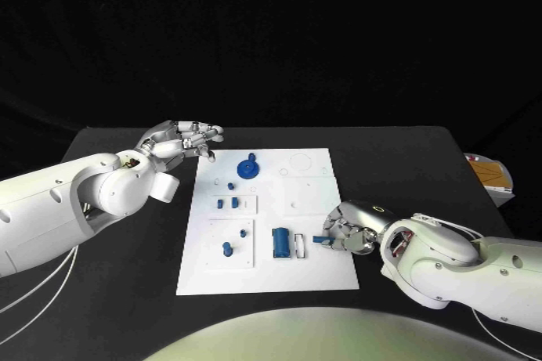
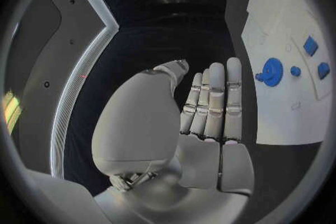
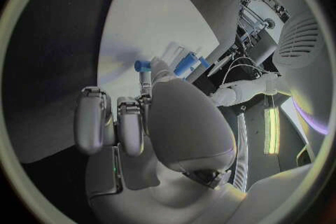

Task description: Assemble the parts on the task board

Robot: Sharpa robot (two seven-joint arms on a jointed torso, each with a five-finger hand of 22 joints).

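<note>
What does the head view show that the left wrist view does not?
Head view alone: the right hand whole, pinching a small blue part at the board's right edge, beside the blue block in its slot, and the board whole. Left wrist view alone: the left hand's flat palm, fingers together and straight, holding nothing. Both: the blue gear, the board and the right hand.
</note>
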